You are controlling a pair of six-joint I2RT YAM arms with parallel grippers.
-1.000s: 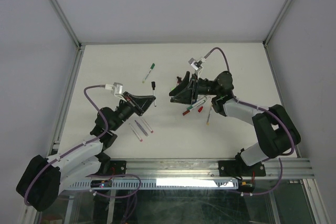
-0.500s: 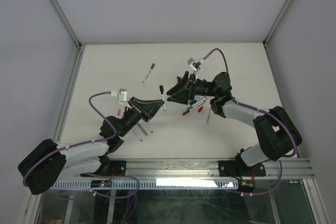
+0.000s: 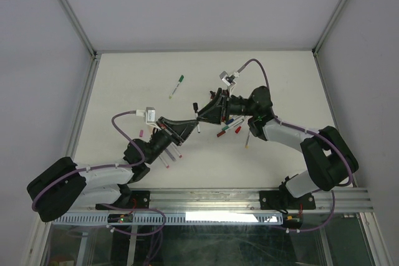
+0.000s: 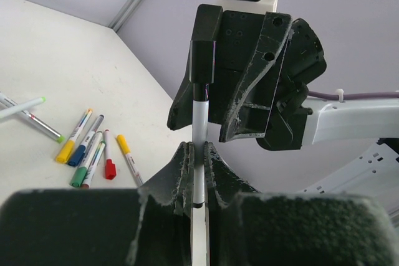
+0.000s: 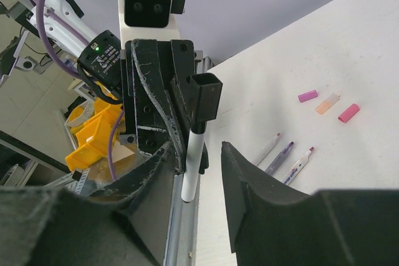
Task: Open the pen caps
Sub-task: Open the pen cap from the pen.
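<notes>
A white-barrelled pen (image 4: 199,116) with a black cap (image 4: 202,60) lies level in the air between the two arms. My left gripper (image 4: 198,149) is shut on the barrel. My right gripper (image 5: 198,149) straddles the same pen (image 5: 193,160) by its black cap (image 5: 205,95); its jaws are apart, with a gap on the right side. From above, the two grippers meet at mid-table around the pen (image 3: 197,118). Loose caps lie on the table: pink (image 5: 307,96), peach (image 5: 328,102) and red-pink (image 5: 348,113).
Several capped pens (image 3: 230,126) lie under the right arm, a yellow one (image 3: 248,138) beside them. A green-capped pen (image 3: 175,86) lies further back. Uncapped pens (image 3: 168,154) lie beside the left arm. Yellow bins (image 5: 93,132) stand off the table.
My left arm has swung right and forward, carrying the pen up to my right gripper. The right jaws have narrowed around the pen.
</notes>
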